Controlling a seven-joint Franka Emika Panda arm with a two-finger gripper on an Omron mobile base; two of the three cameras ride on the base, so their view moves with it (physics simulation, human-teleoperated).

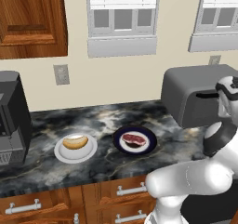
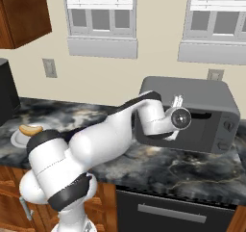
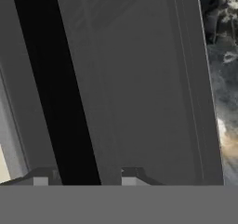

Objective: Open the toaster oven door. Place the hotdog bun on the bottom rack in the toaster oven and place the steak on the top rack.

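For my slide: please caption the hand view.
Gripper straddling the black handle of the closed toaster oven door.

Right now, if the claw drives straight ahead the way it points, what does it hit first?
Most likely the black bar handle of the toaster oven door: the handle runs between the claw tips, which stand apart, with the door panel just behind. Depth is unclear.

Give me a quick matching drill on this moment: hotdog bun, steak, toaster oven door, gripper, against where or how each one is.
1 hotdog bun
2 steak
3 toaster oven door
4 gripper

A shut
B on the dark plate
C fingers either side of the black handle
D on the white plate

Pairs: 1-D, 2-B, 3-A, 4-C
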